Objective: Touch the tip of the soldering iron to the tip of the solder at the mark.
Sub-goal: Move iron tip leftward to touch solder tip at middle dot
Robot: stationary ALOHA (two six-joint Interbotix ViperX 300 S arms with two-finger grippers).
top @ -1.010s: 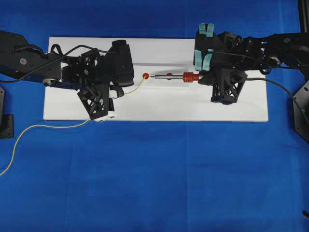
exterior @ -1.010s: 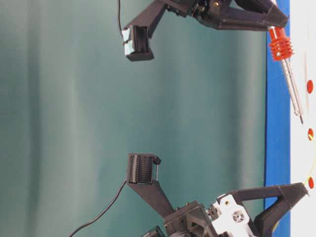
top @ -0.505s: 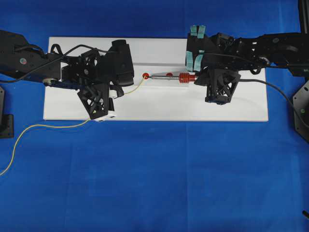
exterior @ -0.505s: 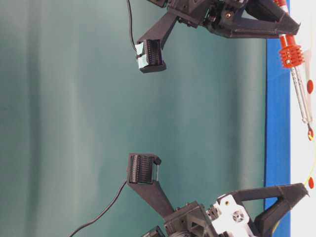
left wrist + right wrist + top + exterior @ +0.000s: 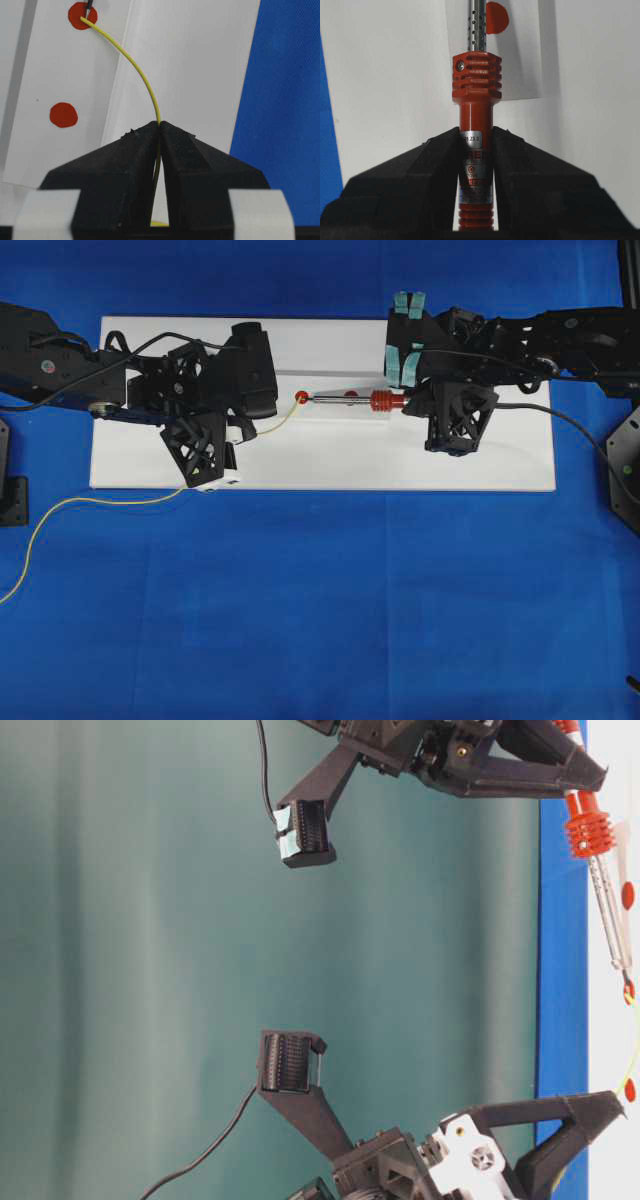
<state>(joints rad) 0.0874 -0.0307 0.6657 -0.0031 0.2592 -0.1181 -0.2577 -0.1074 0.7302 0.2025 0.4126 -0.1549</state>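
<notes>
Soldering iron [image 5: 358,398] lies roughly level along the white board's [image 5: 320,465] long axis, midway between the far and near edges, tip pointing toward the left arm's end of the board, orange-red handle toward the right arm. Right gripper [image 5: 477,150] is clamped on the handle, fingers tight on either side. Small silver label on the handle shows "11.23 3"; the print below it is too blurred to read. Solder [image 5: 142,80] is pinched in the left gripper [image 5: 159,131], jaws pressed together around it. From there the thin yellow wire arcs up to a red dot [image 5: 82,16] on the board, free end resting on that dot. In the left wrist view the iron's dark tip comes in at the top edge and sits on the same dot, right at the wire's end; real contact I can't confirm. A second red dot [image 5: 63,114] sits just beside the wire, apart from it. Behind the left gripper the solder trails off the near edge onto the blue cloth [image 5: 320,620] in a long loose curve.
</notes>
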